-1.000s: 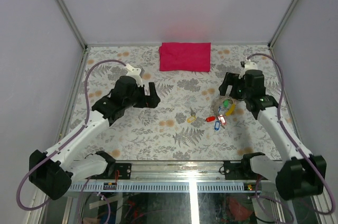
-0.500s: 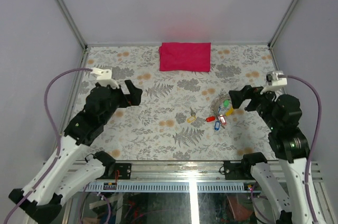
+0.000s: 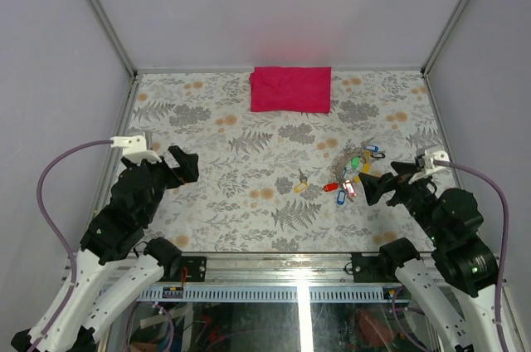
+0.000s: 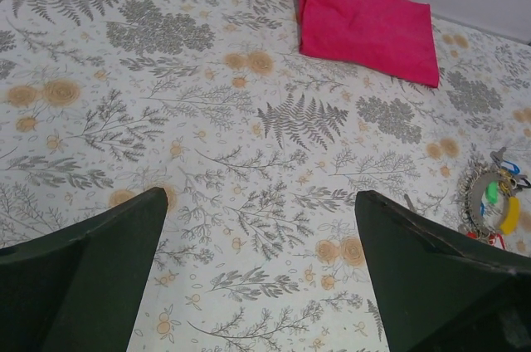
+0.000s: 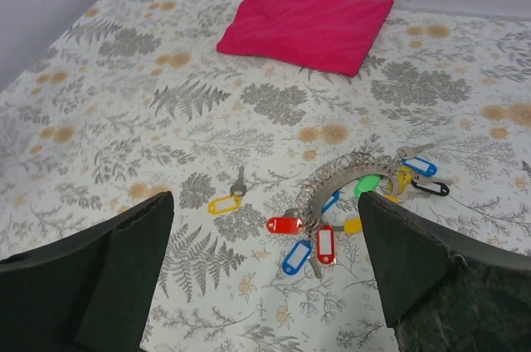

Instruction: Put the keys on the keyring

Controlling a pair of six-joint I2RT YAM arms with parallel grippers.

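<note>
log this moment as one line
left gripper: open, empty | right gripper: open, empty | keys: clustered beside keyring on table | yellow-tagged key: lying apart

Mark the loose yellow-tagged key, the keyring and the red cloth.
yellow-tagged key (image 5: 223, 203): right wrist view, its yellow tag
keyring (image 5: 336, 176): right wrist view, metal arc
red cloth (image 5: 307, 26): right wrist view, its middle

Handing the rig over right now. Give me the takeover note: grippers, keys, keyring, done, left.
Left gripper: open, empty, hovering left of centre.
Right gripper: open, empty, hovering on the near side of the keys.
Keyring: lying right of centre, most keys bunched at it; threaded or not, cannot tell.
Done: nothing certain.
Left: one yellow-tagged key lies apart, left of the bunch; thread it.
</note>
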